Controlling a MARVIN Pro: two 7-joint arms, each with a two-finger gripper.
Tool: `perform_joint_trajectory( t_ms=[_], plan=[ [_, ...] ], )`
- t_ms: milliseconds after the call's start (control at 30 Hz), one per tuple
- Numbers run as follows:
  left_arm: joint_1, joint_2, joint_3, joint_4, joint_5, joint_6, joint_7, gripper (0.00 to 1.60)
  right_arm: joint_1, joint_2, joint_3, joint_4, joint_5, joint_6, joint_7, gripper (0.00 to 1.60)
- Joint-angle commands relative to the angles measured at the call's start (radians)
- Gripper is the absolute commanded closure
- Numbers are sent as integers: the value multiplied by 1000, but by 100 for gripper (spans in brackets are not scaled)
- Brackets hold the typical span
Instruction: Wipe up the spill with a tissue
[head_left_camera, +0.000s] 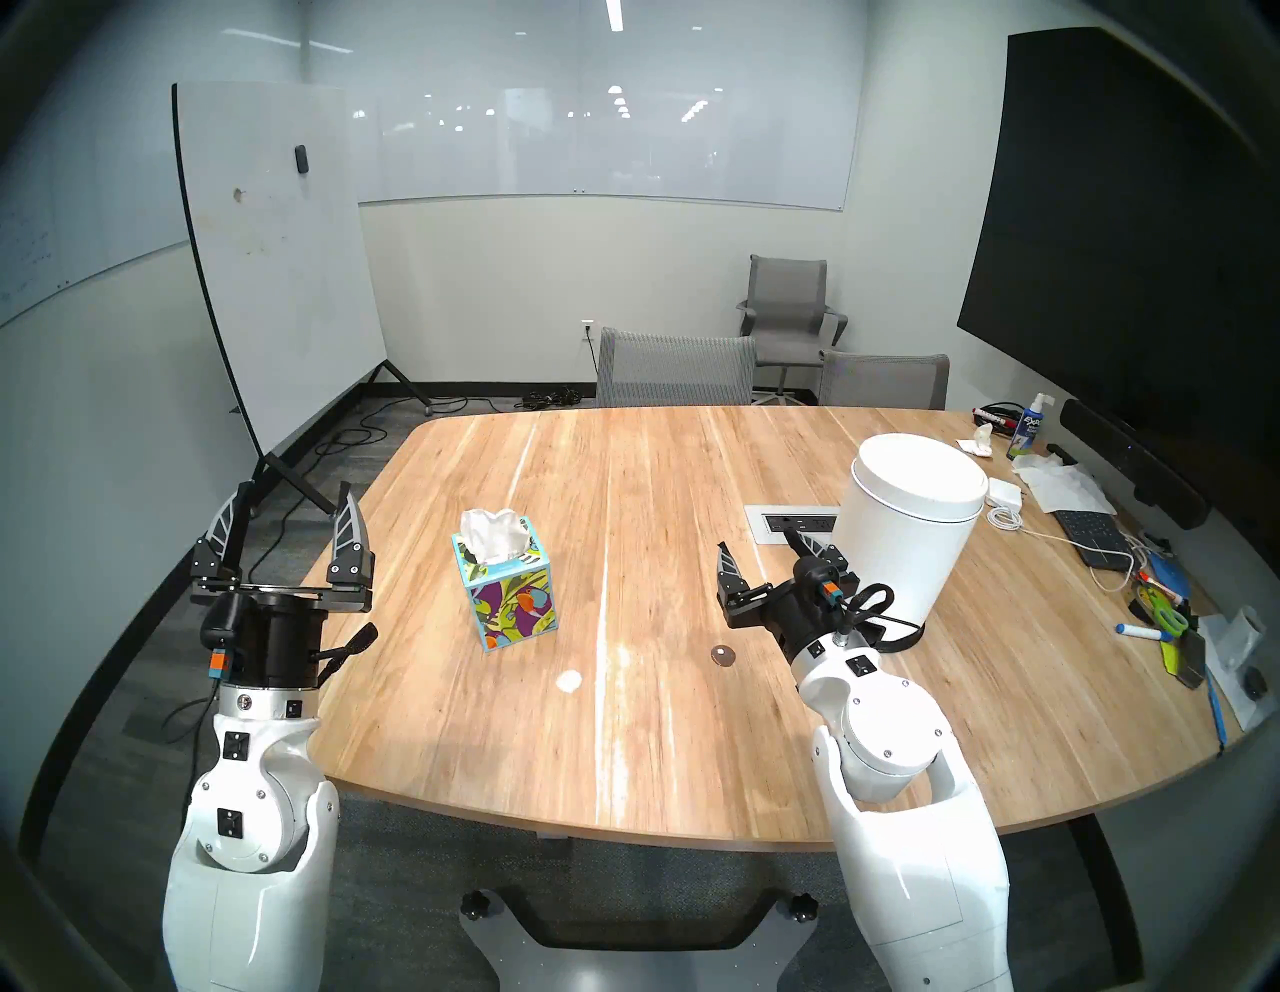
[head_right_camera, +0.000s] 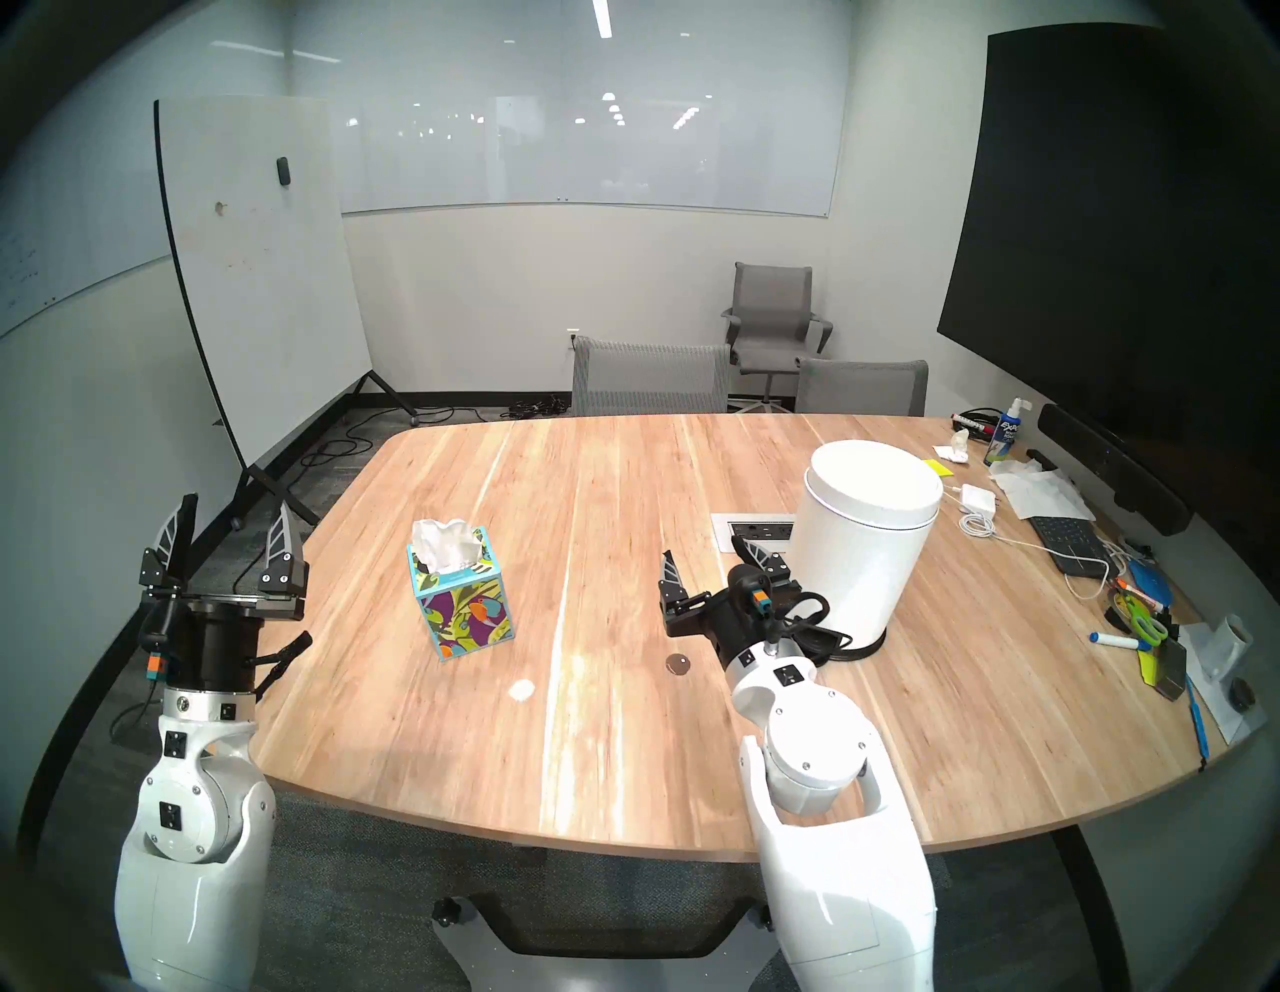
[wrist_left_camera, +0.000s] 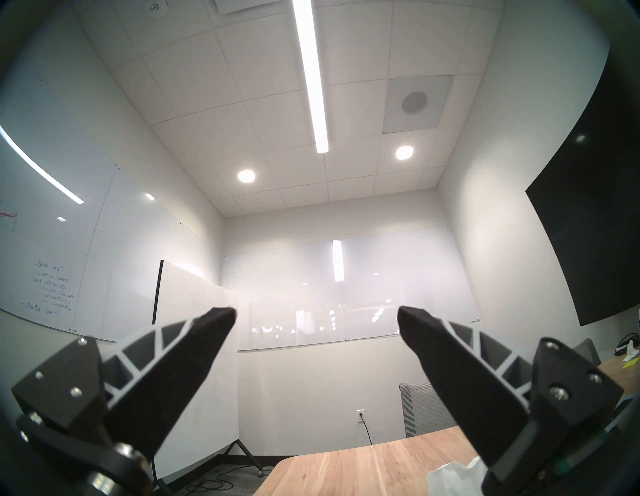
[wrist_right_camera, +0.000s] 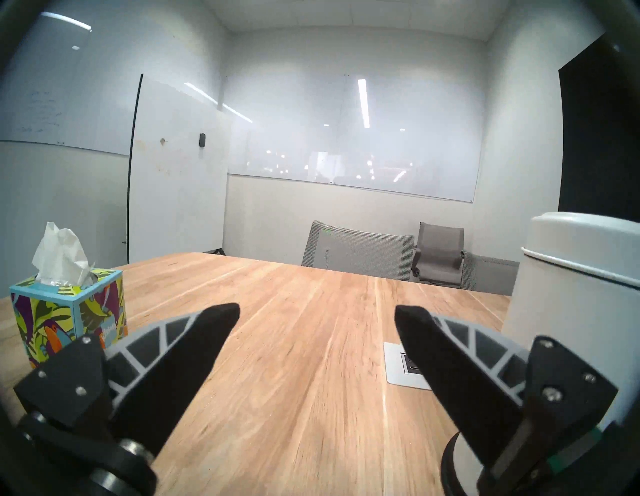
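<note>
Our right gripper (head_left_camera: 762, 554) is spread wide and empty, level over the table (head_left_camera: 658, 762), with the white bin (head_left_camera: 907, 526) just beside its right finger. The tissue (head_left_camera: 493, 533) stands up from the box (wrist_right_camera: 69, 311), well off to the left of these jaws. The spill lies behind and below them: a dark blot (head_left_camera: 722, 654) and a pale blot (head_left_camera: 569, 681). Our left gripper (head_left_camera: 291, 530) hangs spread and empty off the table edge. We should swing left, come down over the tuft, pinch it high and pull straight up so the box stays put.
</note>
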Motion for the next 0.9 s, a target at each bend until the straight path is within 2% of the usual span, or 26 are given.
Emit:
perform_joint_trajectory(
  t_ms=[0,167,533,867],
  plan=[
    [1,2,-2,-16,-3,-9,-3,0,112,-17,-50,17,-24,-14,11,0],
    [2,1,-2,-16,-4,-9,-4,0,154,-38,-93,63,-48,-16,17,0],
    [2,1,-3,-16,-6,-10,-6,0,197,-55,-123,100,-78,-13,26,0],
    [2,1,-3,-16,-7,-10,-8,0,277,-71,-193,165,-97,25,37,0]
  ],
)
